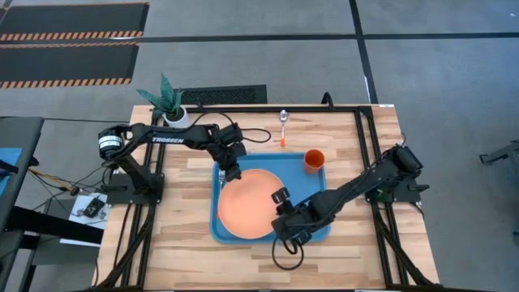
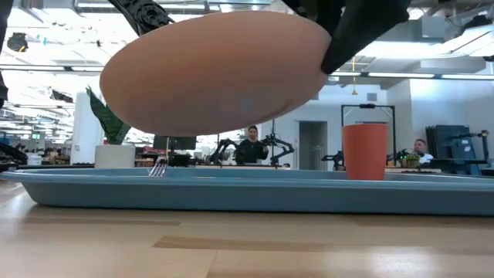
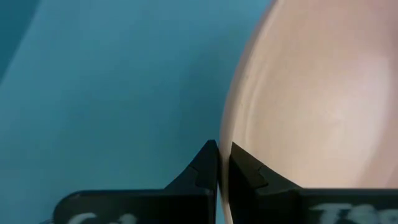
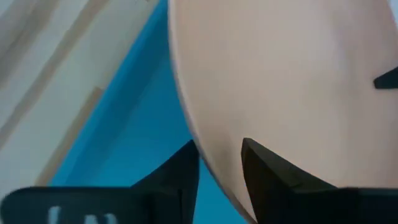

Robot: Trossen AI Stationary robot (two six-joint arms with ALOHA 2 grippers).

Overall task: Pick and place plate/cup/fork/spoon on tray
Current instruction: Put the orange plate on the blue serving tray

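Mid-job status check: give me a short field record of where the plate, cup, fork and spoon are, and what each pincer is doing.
plate: salmon-orange plate, held up above the tray, both pincers on its rim
left pincer: shut on the plate's far-left rim
right pincer: closing on the plate's right rim
cup: orange cup upright in the tray's far-right corner
fork: fork in the tray at its far-left side, tines showing in the low view
spoon: spoon on the wooden table, beyond the tray
remaining: plate not yet set down; spoon not yet on tray
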